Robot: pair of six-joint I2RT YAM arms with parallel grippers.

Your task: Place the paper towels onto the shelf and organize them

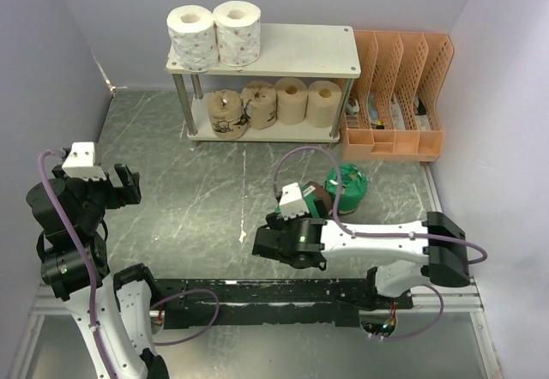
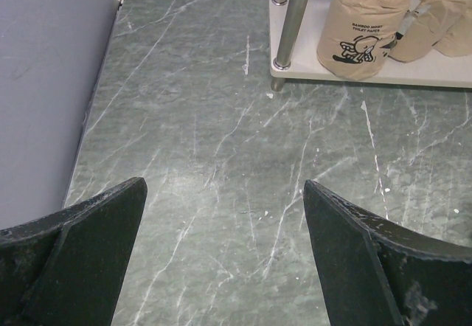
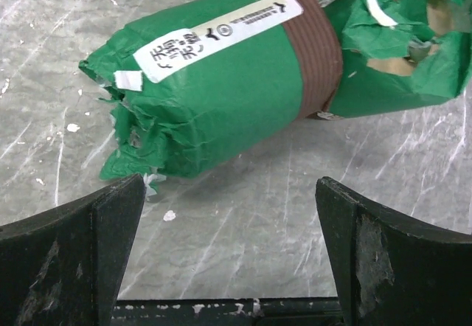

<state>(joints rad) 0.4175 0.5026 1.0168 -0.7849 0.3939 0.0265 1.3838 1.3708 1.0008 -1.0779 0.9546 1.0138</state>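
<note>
The shelf (image 1: 300,49) stands at the back. Two white rolls (image 1: 214,34) sit on the left of its top board. Four tan rolls (image 1: 274,105) line the lower board; the leftmost, labelled one (image 1: 226,113) also shows in the left wrist view (image 2: 361,23). Two green-wrapped rolls (image 1: 350,186) lie on the table. In the right wrist view the nearer green roll (image 3: 221,82) has a brown band, and the other (image 3: 398,53) lies behind it. My right gripper (image 3: 228,186) is open just short of the nearer roll. My left gripper (image 2: 223,186) is open and empty over bare table at the left (image 1: 127,183).
An orange perforated file rack (image 1: 395,96) stands right of the shelf. Grey walls close the left, back and right sides. A black rail (image 1: 283,293) runs along the near edge between the arm bases. The shelf's silver leg (image 2: 291,16) stands ahead of my left gripper.
</note>
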